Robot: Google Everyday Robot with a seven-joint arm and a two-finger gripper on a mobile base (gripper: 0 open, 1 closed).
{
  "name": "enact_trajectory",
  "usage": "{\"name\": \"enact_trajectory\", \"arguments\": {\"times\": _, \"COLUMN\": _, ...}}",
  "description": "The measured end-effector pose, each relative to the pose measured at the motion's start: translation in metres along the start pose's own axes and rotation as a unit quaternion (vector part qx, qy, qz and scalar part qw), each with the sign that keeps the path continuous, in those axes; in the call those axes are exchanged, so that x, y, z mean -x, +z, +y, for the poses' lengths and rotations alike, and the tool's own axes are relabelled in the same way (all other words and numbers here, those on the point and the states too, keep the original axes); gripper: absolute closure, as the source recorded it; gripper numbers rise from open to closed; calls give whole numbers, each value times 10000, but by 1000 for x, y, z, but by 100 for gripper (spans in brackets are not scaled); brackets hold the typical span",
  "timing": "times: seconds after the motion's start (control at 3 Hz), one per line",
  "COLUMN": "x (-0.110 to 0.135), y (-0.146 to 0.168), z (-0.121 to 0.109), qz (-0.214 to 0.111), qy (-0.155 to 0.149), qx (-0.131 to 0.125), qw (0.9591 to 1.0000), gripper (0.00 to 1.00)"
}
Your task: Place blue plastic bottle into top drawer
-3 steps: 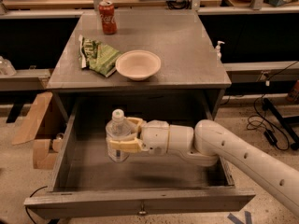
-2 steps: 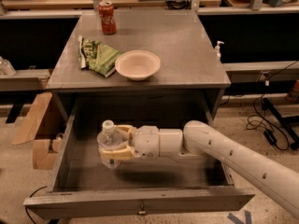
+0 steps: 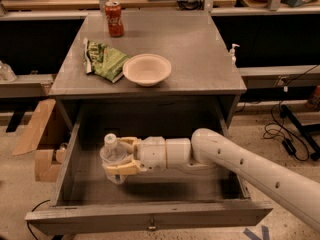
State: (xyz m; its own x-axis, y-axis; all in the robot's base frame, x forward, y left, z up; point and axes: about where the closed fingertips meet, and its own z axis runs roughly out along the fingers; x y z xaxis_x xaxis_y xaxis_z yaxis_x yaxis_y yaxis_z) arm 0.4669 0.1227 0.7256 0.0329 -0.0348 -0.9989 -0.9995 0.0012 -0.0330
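The blue plastic bottle, clear with a white cap, stands inside the open top drawer towards its left side. My gripper reaches in from the right, and its yellowish fingers are opening around the bottle's body. The bottle's base is low in the drawer; I cannot tell whether it touches the drawer floor. The drawer's grey front panel with its small knob faces the camera at the bottom.
On the cabinet top are a red soda can, a green snack bag and a cream bowl. A small white pump bottle is at the right edge. A cardboard box sits on the floor at left; cables lie at right.
My gripper has carried the bottle to the left and lower into the drawer, and is now opening around it.
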Motion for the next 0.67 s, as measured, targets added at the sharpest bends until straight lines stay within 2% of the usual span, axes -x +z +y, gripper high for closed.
{"name": "enact_trajectory", "arguments": {"times": 0.67, "x": 1, "y": 3, "z": 2, "qz": -5, "qy": -5, "qx": 35, "qw": 10000, "gripper": 27}}
